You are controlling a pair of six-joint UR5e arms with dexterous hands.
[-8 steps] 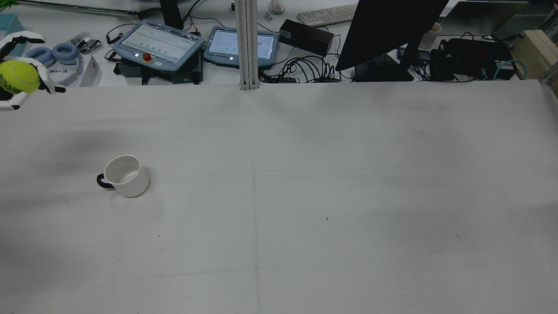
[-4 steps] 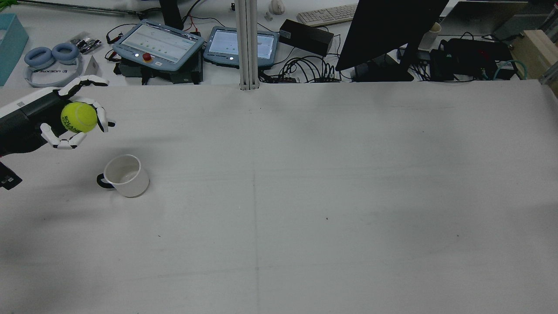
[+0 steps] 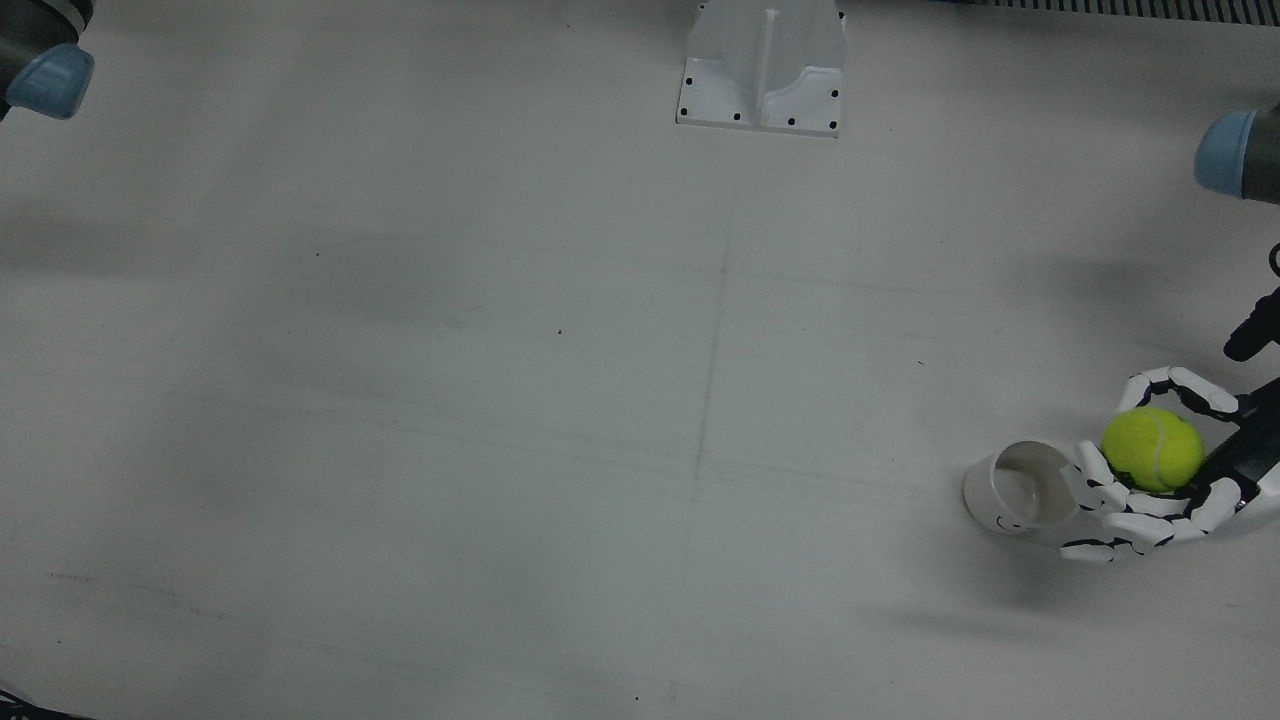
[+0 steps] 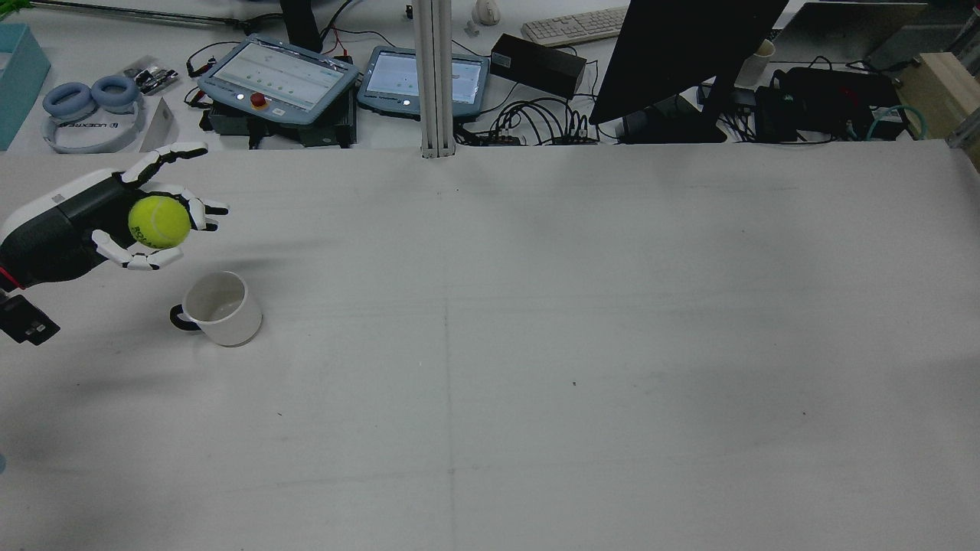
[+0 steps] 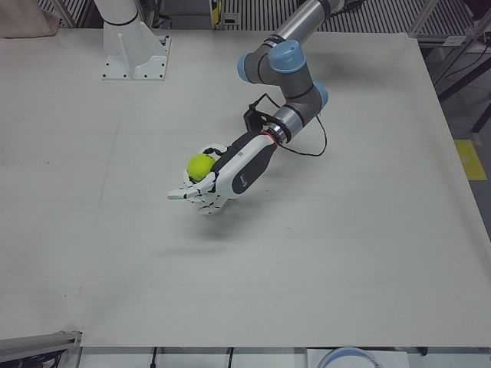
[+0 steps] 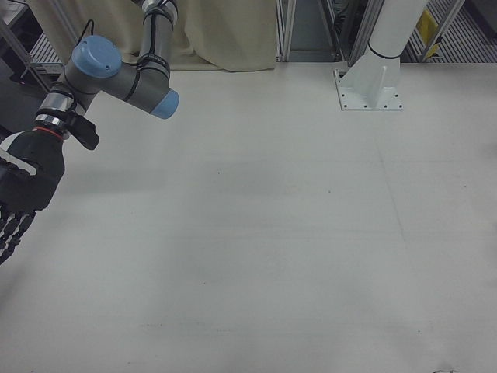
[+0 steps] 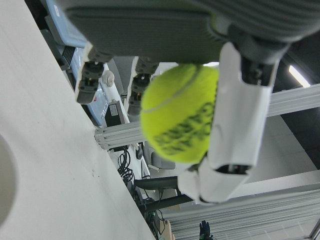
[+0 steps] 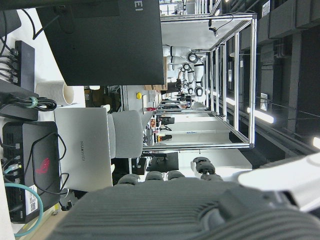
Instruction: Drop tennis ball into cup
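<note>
My left hand [image 4: 115, 226] is shut on a yellow-green tennis ball [image 4: 159, 222] and holds it in the air. It is just up and left of the white cup [image 4: 218, 306] in the rear view. The cup has a dark handle, stands upright and holds nothing. In the front view the ball [image 3: 1152, 448] is right of the cup [image 3: 1015, 487], and the fingers [image 3: 1100, 495] overlap its rim. The left hand view shows the ball [image 7: 181, 117] cradled between fingers. My right hand [image 6: 19, 194] hangs open and holds nothing at the right-front view's left edge.
A desk beyond the table's far edge holds two teach pendants [image 4: 279, 76], headphones [image 4: 92, 107], a monitor [image 4: 681, 53] and cables. A metal post [image 4: 434, 76] stands at mid far edge. A white pedestal [image 3: 762, 65] sits at the front view's top.
My left hand carried the ball in from the rear view's far left edge, moving right and down until it came close beside the cup. The cup has not moved.
</note>
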